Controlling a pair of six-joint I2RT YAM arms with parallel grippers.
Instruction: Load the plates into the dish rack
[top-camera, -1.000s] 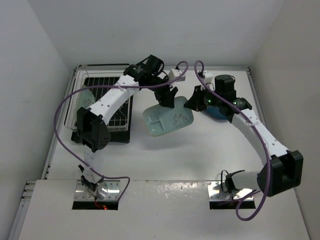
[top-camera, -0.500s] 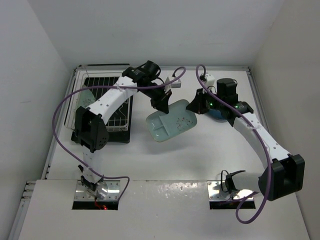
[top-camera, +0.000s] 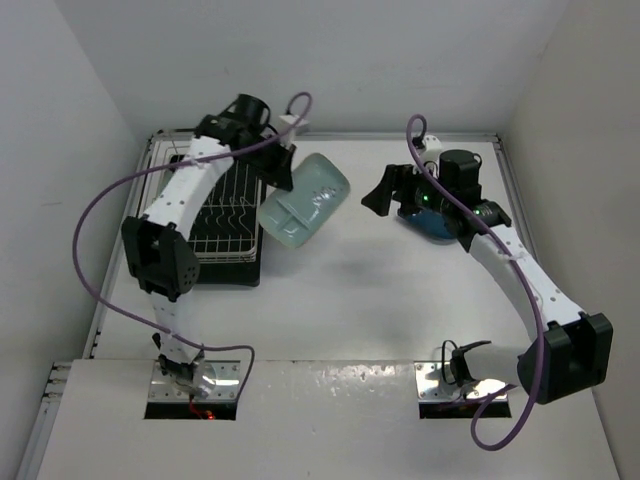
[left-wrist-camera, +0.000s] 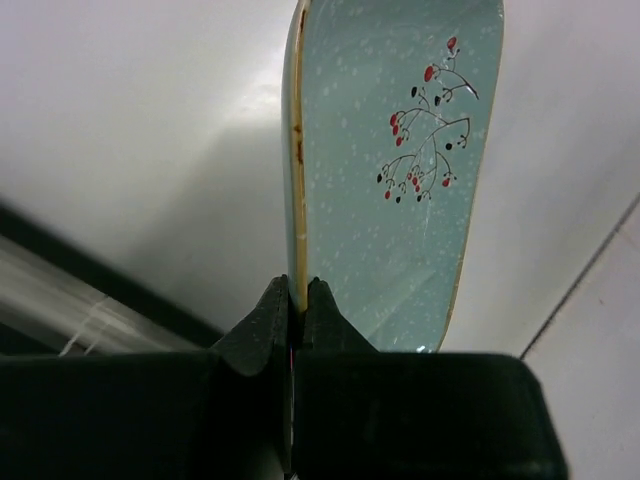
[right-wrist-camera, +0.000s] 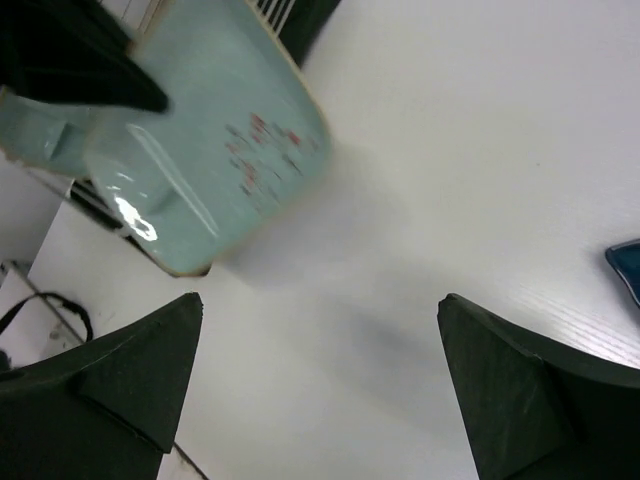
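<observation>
Nearest the arm bases, the white table (top-camera: 350, 310) lies bare between the two arms. To the left, the dish rack (top-camera: 225, 228), white wire with rows of upright tines, sits on its black drip tray (top-camera: 215, 272) along the table's left side, running from mid-depth to the far edge.

On the right at about mid-depth, the dark blue dish (top-camera: 432, 228) lies flat on the table, partly under the right arm's wrist. In the right wrist view only a sliver of it shows at the right edge (right-wrist-camera: 626, 266). The right gripper (top-camera: 386, 190) hangs just left of that dish with its fingers spread wide and nothing between them (right-wrist-camera: 320, 300); it points left across the table toward the rack.

Farther back and left of centre, a mint-green plate (top-camera: 305, 200) is held off the table, tilted, just right of the rack's right rim. Whether it touches the rim cannot be told. Its divided face shows from above, and the left wrist view shows it at a slant, with a sprig of red and black berries (left-wrist-camera: 420, 150).

Farthest, the left gripper (top-camera: 281, 160) is clamped on that plate's rim, its two fingertips pressed to either side of the edge (left-wrist-camera: 297, 305).
</observation>
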